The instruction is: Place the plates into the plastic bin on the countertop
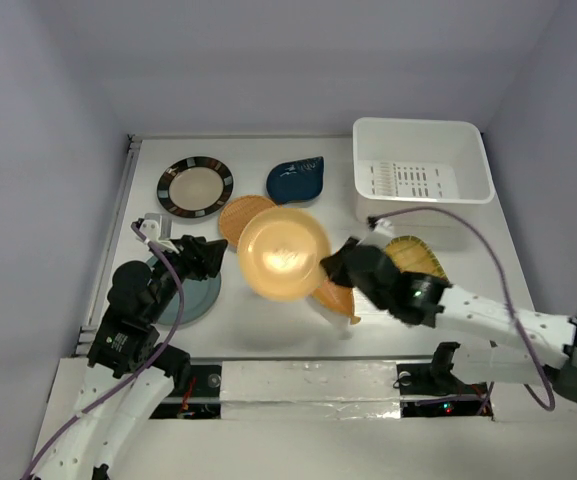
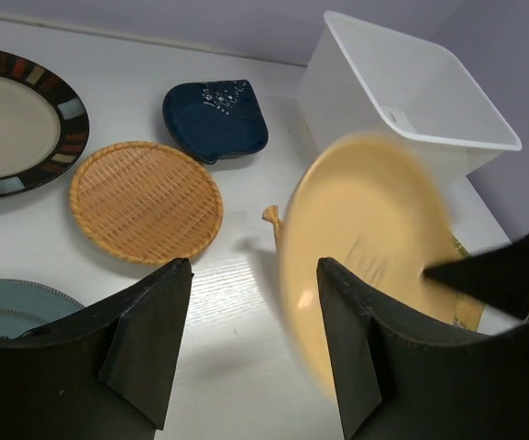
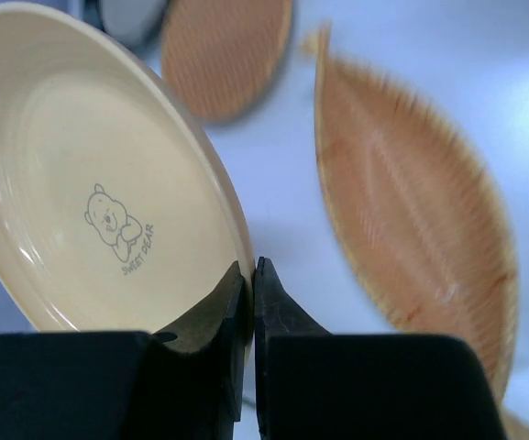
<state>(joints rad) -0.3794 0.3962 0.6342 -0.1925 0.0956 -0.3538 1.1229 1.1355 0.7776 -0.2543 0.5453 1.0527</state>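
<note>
My right gripper [image 1: 334, 266] is shut on the rim of the plain yellow-orange round plate [image 1: 283, 253] and holds it tilted above the table; the plate has a bear print [image 3: 113, 220]. My left gripper [image 1: 208, 257] is open and empty, over the pale teal plate [image 1: 196, 300]. The white plastic bin [image 1: 423, 160] stands at the back right. On the white countertop [image 1: 268, 325] lie the striped-rim cream plate [image 1: 195, 186], the navy leaf plate [image 1: 296, 180], the orange woven plate [image 1: 235, 218], the orange boat-shaped plate [image 3: 411, 211] and the yellow-green ribbed plate [image 1: 418, 255].
Pale lavender wall panels [image 1: 48, 150] close in the table on the left, back and right. A purple cable [image 1: 478, 235] loops from the right arm past the bin's front.
</note>
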